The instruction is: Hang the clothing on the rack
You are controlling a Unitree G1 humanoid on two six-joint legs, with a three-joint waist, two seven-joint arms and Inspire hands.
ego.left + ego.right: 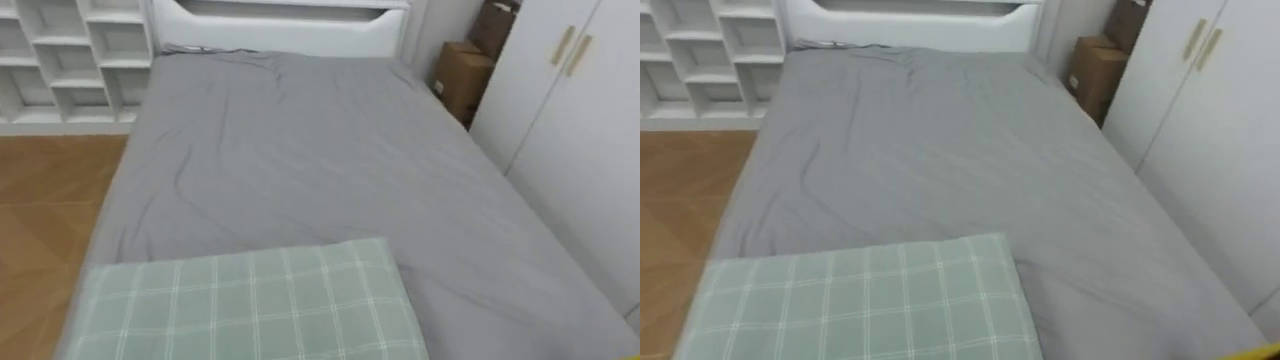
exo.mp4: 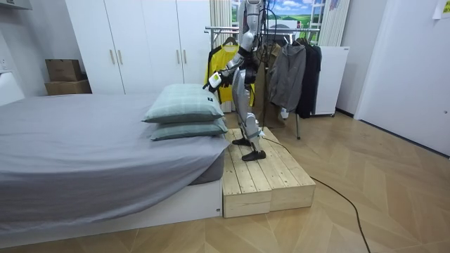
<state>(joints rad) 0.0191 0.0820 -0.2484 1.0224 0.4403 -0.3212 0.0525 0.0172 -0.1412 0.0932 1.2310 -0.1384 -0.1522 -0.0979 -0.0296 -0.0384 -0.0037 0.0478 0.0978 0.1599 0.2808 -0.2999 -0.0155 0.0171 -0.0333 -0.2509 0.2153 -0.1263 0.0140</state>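
A clothes rack [image 2: 232, 29] stands behind me with a yellow garment [image 2: 216, 60], a grey jacket [image 2: 287, 74] and a dark one [image 2: 309, 70] hanging on it. I stand on a wooden platform [image 2: 264, 172] at the corner of the bed, facing the bed. My left hand [image 2: 214, 82] is held forward at waist height, just above the stacked pillows [image 2: 184, 105]; it is too small to read. A thin yellow sliver [image 1: 1268, 352] shows at the lower right edge of the right eye view.
A grey-sheeted bed [image 1: 300, 150] stretches ahead, with a green checked pillow [image 1: 250, 305] nearest me. White wardrobes [image 1: 580, 110] and cardboard boxes [image 1: 460, 75] line the right. White shelves [image 1: 60, 60] stand at the far left beside wooden floor [image 1: 45, 200].
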